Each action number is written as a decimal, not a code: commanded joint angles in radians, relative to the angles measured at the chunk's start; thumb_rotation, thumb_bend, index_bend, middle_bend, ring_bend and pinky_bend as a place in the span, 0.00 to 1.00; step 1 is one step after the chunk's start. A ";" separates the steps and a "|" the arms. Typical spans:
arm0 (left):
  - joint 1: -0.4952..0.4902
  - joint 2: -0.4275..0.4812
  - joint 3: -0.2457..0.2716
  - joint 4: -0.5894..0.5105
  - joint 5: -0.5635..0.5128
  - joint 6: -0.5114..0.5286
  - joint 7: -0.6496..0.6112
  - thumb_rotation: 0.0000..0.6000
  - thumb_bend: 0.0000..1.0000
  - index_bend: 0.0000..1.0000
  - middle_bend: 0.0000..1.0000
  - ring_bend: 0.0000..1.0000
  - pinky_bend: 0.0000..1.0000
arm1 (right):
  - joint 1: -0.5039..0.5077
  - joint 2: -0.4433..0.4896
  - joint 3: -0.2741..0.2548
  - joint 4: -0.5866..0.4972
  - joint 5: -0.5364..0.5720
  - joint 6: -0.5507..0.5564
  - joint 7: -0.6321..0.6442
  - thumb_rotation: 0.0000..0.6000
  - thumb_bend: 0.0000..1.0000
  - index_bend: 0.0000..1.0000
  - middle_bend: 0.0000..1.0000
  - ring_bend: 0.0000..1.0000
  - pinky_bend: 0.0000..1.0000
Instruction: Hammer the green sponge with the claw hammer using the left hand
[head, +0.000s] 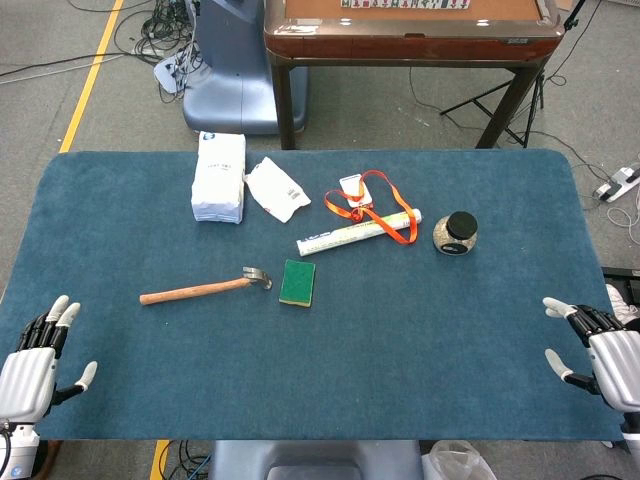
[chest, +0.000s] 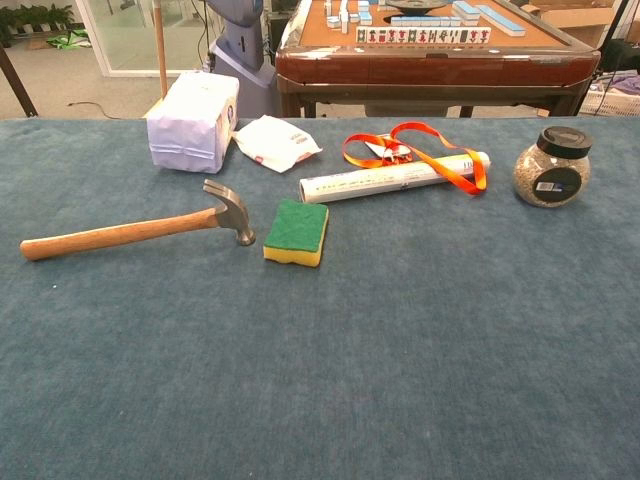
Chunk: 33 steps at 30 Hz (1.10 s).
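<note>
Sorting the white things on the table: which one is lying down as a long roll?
The white rolled tube, lying on its side under the orange lanyard. The white packet block is boxy, the white pouch flat and crumpled.

Both hands hover above the table at the near edge, one at each corner, and only the head view catches them; the chest view shows neither. The left hand (head: 35, 370) is held palm inward with its fingers stretched forward and slightly apart, thumb sticking out toward the middle, holding nothing. The right hand (head: 600, 350) mirrors it on the far side, fingers extended and spread, thumb angled inward, also holding nothing. Of the arms, barely the wrists show below each hand.
</note>
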<state>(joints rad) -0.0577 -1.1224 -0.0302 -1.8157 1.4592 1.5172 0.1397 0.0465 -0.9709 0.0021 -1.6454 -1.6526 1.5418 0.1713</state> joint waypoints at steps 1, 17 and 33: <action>0.003 0.000 0.002 0.001 0.000 0.000 -0.002 1.00 0.28 0.04 0.00 0.03 0.05 | 0.006 -0.002 -0.002 0.000 -0.018 0.004 0.001 1.00 0.32 0.22 0.34 0.25 0.33; -0.123 0.023 -0.054 0.001 0.008 -0.150 -0.038 1.00 0.28 0.11 0.00 0.03 0.03 | 0.053 0.029 0.038 -0.051 -0.006 -0.020 -0.038 1.00 0.32 0.22 0.34 0.25 0.33; -0.413 -0.103 -0.177 -0.031 -0.390 -0.465 0.277 1.00 0.28 0.10 0.00 0.00 0.03 | 0.067 0.048 0.039 -0.054 0.020 -0.051 -0.029 1.00 0.32 0.22 0.34 0.25 0.33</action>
<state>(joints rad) -0.4196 -1.1895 -0.1821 -1.8443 1.1360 1.0882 0.3543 0.1144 -0.9229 0.0415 -1.7000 -1.6327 1.4906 0.1417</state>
